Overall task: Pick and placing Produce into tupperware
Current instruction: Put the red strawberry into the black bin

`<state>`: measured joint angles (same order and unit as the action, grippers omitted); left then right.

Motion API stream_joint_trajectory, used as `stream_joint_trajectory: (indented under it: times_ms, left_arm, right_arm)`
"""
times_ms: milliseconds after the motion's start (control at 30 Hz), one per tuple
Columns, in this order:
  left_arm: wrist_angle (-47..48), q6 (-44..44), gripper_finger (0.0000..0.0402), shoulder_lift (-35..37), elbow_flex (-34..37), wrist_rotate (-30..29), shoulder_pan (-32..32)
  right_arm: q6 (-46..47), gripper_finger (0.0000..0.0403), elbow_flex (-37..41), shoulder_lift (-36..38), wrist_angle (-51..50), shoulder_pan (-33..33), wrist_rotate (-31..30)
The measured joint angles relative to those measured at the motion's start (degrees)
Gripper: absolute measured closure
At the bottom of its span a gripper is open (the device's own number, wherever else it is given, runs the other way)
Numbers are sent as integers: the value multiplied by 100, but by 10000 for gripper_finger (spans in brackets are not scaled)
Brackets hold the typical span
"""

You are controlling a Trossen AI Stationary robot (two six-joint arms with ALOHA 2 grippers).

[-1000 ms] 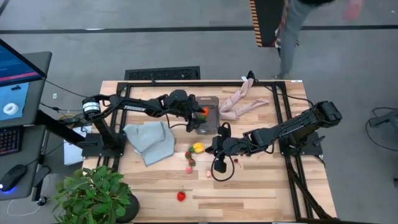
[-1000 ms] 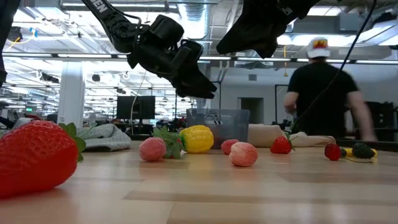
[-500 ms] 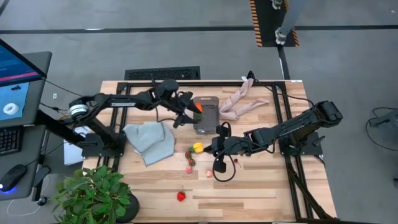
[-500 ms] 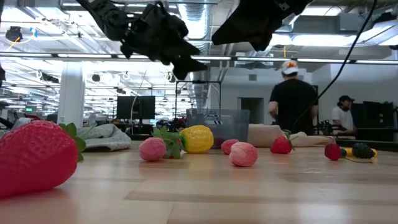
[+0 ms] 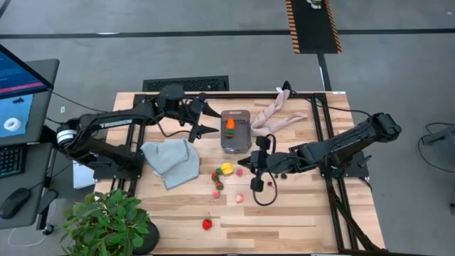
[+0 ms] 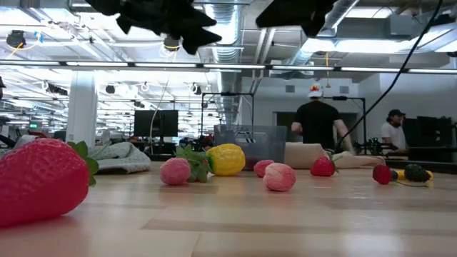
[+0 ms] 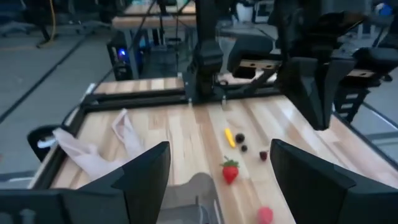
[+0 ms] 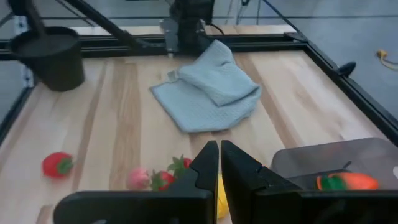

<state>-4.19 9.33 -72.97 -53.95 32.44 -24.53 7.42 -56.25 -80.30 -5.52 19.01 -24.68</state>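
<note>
Carrot (image 5: 229, 125) in tupperware (image 5: 235, 141); L end effector (image 5: 207, 118) spread, R end effector (image 5: 258, 173) pressed together.

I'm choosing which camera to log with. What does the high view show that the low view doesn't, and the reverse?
Only the high view shows the carrot lying in the tub, the open left gripper beside the tub, the shut right gripper over the loose produce, and the potted plant. Only the low view shows a person in the room behind. Both show the lemon, the cloth and the near strawberry.
</note>
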Motion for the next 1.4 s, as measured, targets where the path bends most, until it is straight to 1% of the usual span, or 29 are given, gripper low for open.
stream_joint_trajectory:
  times_ms: [100,267,333,400,467,533,600,700,833,933,1133,1233,1400]
  left_arm:
    - [-292,-130,135,428,388,-19,14]
    - [-1205,-508,135,1225,1465,-75,133]
    - [-1366,-568,135,1546,1861,-318,238]
    - [-1348,-538,135,1791,2149,-706,389]
    - [-1309,-534,135,2005,2382,-1008,535]
    - [-1326,-589,135,2149,2526,-1173,697]
    - [-1346,-634,135,2235,2608,-1217,853]
    - [-1350,-604,135,2244,2631,-1220,1041]
    - [-1341,-588,135,2211,2639,-1352,1191]
    - [-1395,-587,135,2197,2770,-1552,1296]
    - [-2003,-663,135,2195,3137,-2126,1513]
    - [-2392,-757,135,2199,3259,-2185,1556]
    - [-2393,-788,135,2197,3276,-2225,1565]
  right_arm:
    - [-98,360,0,245,-194,87,-5]
    - [-190,360,114,744,-404,224,-268]
    - [-176,360,323,1026,-277,237,-282]
    - [-12,360,612,1342,-330,202,-285]
    - [278,360,953,1673,-300,145,-367]
    - [594,360,1294,1966,-284,98,-558]
    - [900,360,1629,2192,-280,67,-688]
    - [1152,360,2054,2392,-237,63,-693]
    - [1482,360,2425,2391,-166,63,-695]
    - [1740,360,2590,2209,47,63,-699]
    - [1802,360,2599,1780,213,42,-691]
    - [1980,360,2599,1639,191,3,-679]
    - [2213,360,2599,1525,113,-81,-372]
